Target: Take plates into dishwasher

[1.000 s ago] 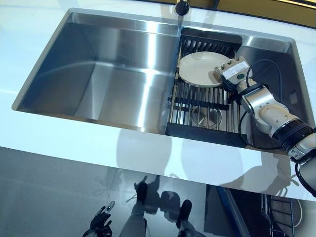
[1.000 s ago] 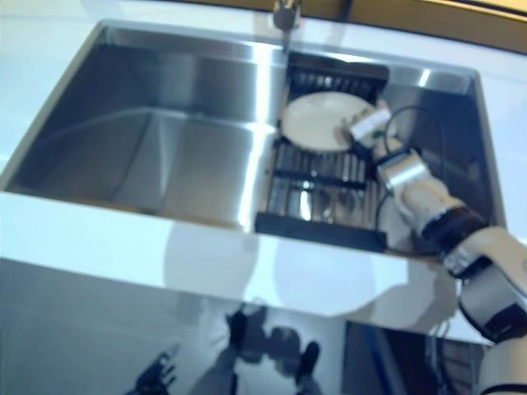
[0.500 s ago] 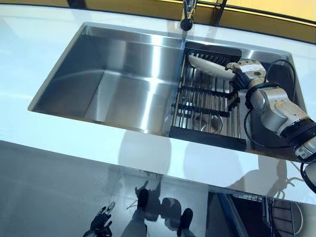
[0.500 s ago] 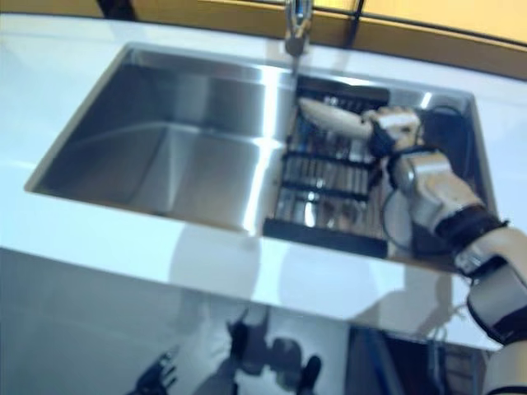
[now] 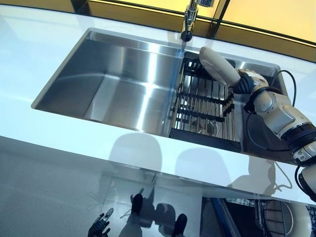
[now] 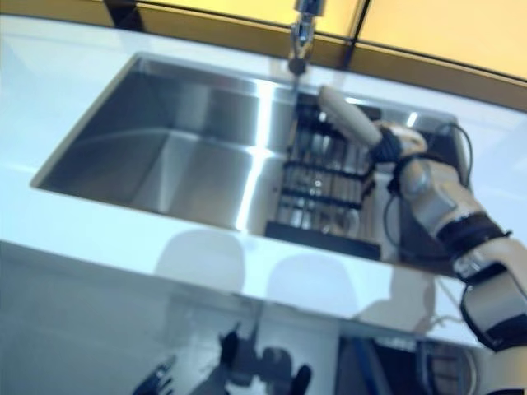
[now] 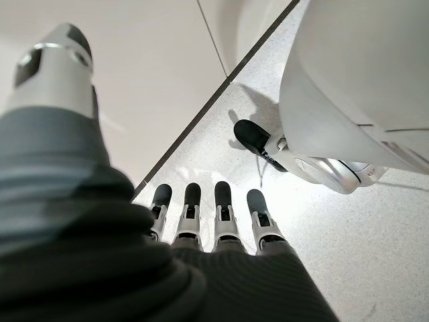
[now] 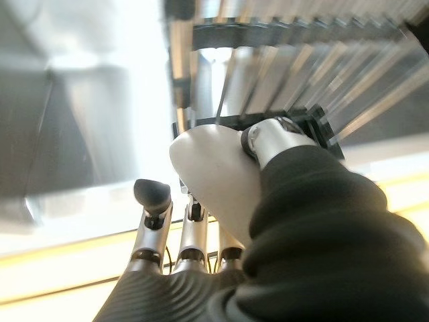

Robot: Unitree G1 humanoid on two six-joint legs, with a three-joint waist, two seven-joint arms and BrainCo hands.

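Note:
A cream plate (image 5: pixel 218 64) is lifted clear of the black wire rack (image 5: pixel 205 106) in the right half of the sink and stands tilted on edge. My right hand (image 5: pixel 244 83) is shut on its lower rim. In the right wrist view the thumb (image 8: pixel 268 139) presses one face of the plate (image 8: pixel 211 181) and the fingers (image 8: pixel 153 201) curl behind it. My left hand (image 5: pixel 100 228) hangs low by the floor, far from the sink, and its fingers (image 7: pixel 224 215) are straight with nothing in them.
The steel sink's left basin (image 5: pixel 113 84) is set in a white counter (image 5: pixel 74 143), with the faucet (image 5: pixel 190 17) at its back edge. Below the counter's front right corner shows part of a wire basket (image 5: pixel 261 215).
The right hand has raised the plate off the rack and tipped it from flat to on edge. The camera view has also shifted. The left hand has stayed put.

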